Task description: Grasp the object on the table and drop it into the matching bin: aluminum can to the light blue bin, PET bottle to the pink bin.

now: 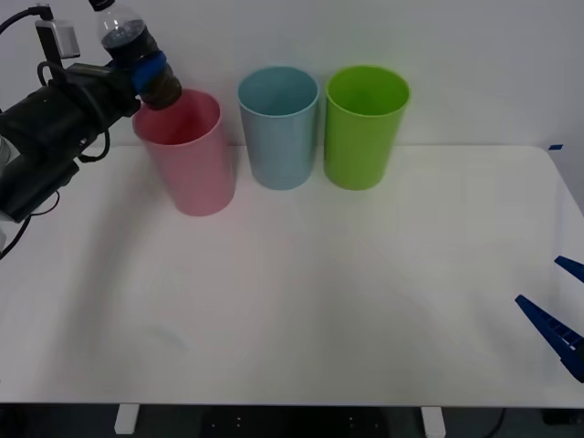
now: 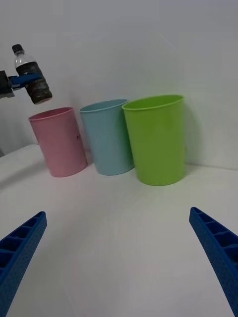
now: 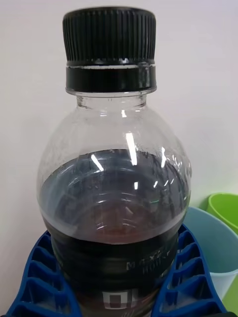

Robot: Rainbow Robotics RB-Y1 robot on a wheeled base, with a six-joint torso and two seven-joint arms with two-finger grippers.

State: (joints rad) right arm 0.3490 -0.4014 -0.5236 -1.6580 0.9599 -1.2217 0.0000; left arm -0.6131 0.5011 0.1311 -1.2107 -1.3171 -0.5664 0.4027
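A small clear PET bottle (image 1: 135, 46) with a black cap and dark label hangs tilted in the air, just above the left rim of the pink bin (image 1: 187, 155). My left gripper (image 1: 148, 68) is shut on its middle, blue fingers (image 3: 39, 277) wrapped around the label (image 3: 116, 267). From the right wrist view the bottle (image 2: 31, 74) sits above and to the side of the pink bin (image 2: 58, 143). The light blue bin (image 1: 278, 128) stands beside the pink one. My right gripper (image 1: 558, 306) rests open at the table's right edge.
A lime green bin (image 1: 363, 126) stands right of the light blue bin (image 2: 106, 137), all three in a row at the back of the white table (image 1: 319, 301). A white wall rises behind them.
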